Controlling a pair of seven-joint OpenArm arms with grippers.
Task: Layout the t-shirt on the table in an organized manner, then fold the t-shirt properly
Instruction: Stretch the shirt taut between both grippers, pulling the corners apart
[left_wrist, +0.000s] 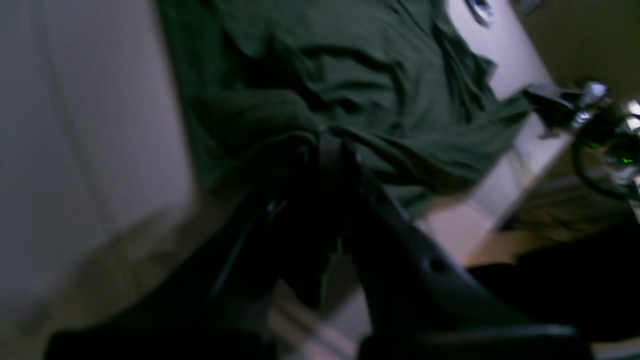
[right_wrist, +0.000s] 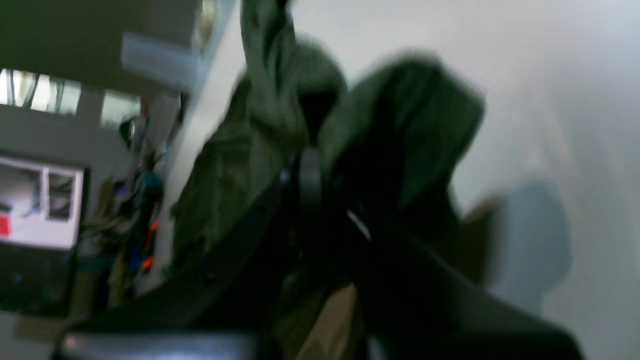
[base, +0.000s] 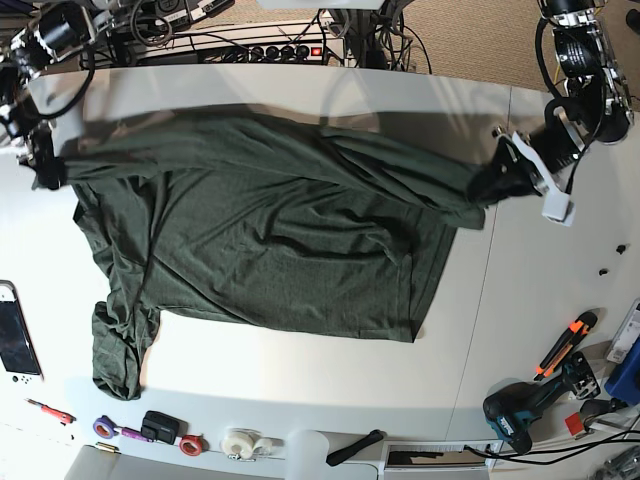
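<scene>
The dark green t-shirt (base: 260, 225) lies wrinkled across the white table (base: 540, 280), with one sleeve (base: 115, 350) trailing toward the front left. Its far edge is pulled taut between the two grippers and lifted slightly. My left gripper (base: 487, 187) is shut on the shirt's right end; in the left wrist view the fingers (left_wrist: 330, 142) pinch a bunched fold of the shirt (left_wrist: 350, 75). My right gripper (base: 47, 168) is shut on the shirt's left end; in the blurred right wrist view the fingers (right_wrist: 307, 172) clamp the fabric (right_wrist: 400, 115).
A black handheld device (base: 15, 335) lies at the left edge. Tape rolls (base: 240, 443) and small tools line the front edge. A drill (base: 520, 410) and an orange-handled tool (base: 565, 345) lie at the front right. A power strip (base: 270, 48) and cables run along the back.
</scene>
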